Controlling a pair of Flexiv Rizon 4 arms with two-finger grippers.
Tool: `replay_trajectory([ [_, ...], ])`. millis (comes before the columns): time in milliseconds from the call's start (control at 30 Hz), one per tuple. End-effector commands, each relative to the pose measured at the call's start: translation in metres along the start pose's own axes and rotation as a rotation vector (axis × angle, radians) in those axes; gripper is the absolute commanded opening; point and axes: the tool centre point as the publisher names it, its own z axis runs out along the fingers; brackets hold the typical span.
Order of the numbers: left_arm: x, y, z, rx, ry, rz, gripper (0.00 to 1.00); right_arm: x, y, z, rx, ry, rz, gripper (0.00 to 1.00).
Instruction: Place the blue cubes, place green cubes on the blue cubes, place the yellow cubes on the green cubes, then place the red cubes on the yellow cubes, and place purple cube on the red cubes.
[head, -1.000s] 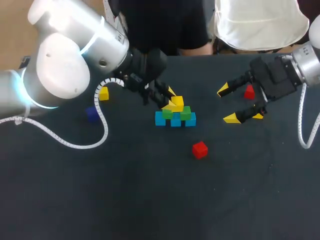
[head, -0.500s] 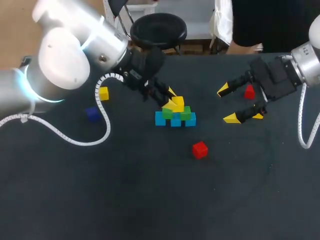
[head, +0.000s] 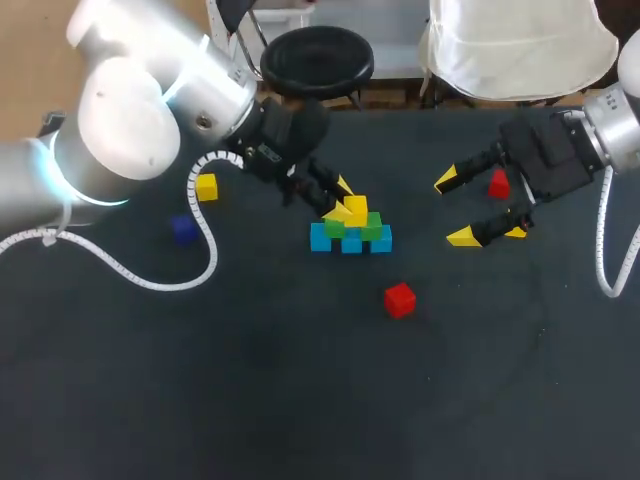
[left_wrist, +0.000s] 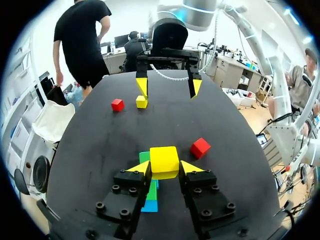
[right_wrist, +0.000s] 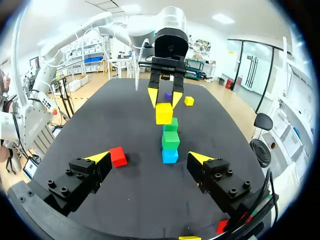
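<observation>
Dark cloth covers the surface (head: 300, 400) on which our two arms work. Our left tool (head: 343, 203) comes in from the left and is closed on a yellow cube (head: 356, 206), its two yellow tips pressing the cube from opposite sides. We hold that cube directly over the stack near the middle of the surface. Whether it touches the stack, we cannot tell.

The stack has three blue cubes (head: 350, 241) set side by side in a row, with two green cubes (head: 372, 227) sitting on top of them.

Our right tool (head: 460, 208) hangs well to the right of the stack, its fingers spread wide and gripping nothing, pointing back toward the cubes. A second red cube (head: 498, 183) and a second yellow cube (head: 517, 231) lie on the surface close by that tool.

One red cube (head: 399, 299) rests alone on the near side of the stack, apart from it. At the left, beside our left arm, a third yellow cube (head: 207, 186) and the purple cube (head: 184, 228) lie near each other, well apart from the stack.
</observation>
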Motion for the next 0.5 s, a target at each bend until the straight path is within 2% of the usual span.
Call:
replay_trajectory([
  [33, -0.0024, 0.0053, 0.0017, 0.022, 0.010, 0.010, 0.00, 0.0004, -0.0003, 0.0004, 0.000, -0.002, -0.001, 1.00],
  [500, 0.0055, 0.0049, 0.0075, 0.032, -0.026, 0.001, 0.00, 0.0004, -0.0003, 0.0004, 0.000, -0.002, -0.001, 1.00],
])
